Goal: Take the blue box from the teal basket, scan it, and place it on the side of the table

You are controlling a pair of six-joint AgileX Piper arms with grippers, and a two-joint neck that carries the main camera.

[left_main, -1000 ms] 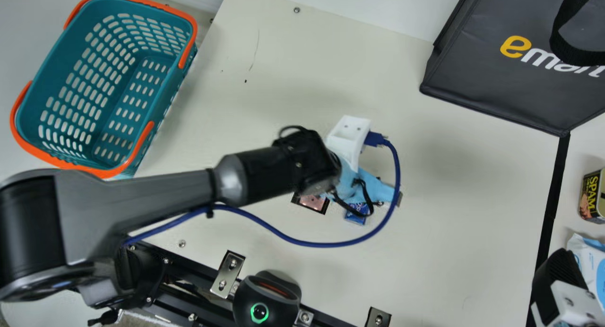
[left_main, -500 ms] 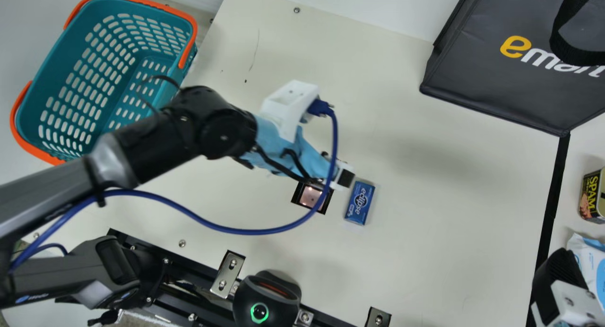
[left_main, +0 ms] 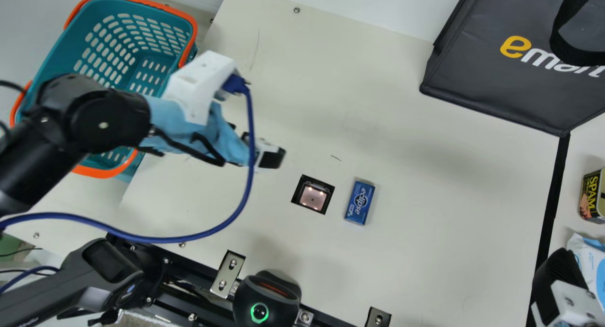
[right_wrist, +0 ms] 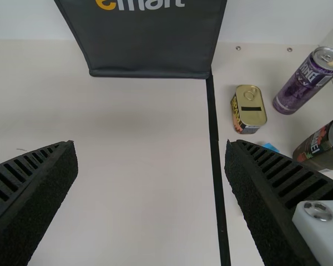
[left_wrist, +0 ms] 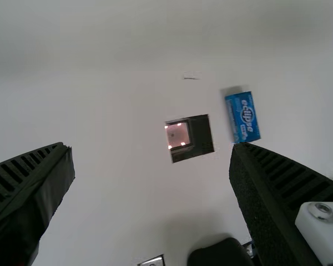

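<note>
The small blue rectangular box [left_main: 359, 202] lies beside the black-framed square scanner window [left_main: 312, 196], near the main view's centre, likely for handover; the black ribbed left gripper [left_wrist: 152, 147] hangs empty, fingers apart, probably leaving room; the black ribbed right gripper [right_wrist: 150, 145] is spread too, presumably for grasping.

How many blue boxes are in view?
1: the blue box on the table, beside the square window. The left arm covers part of the teal basket; more may hide there.
</note>
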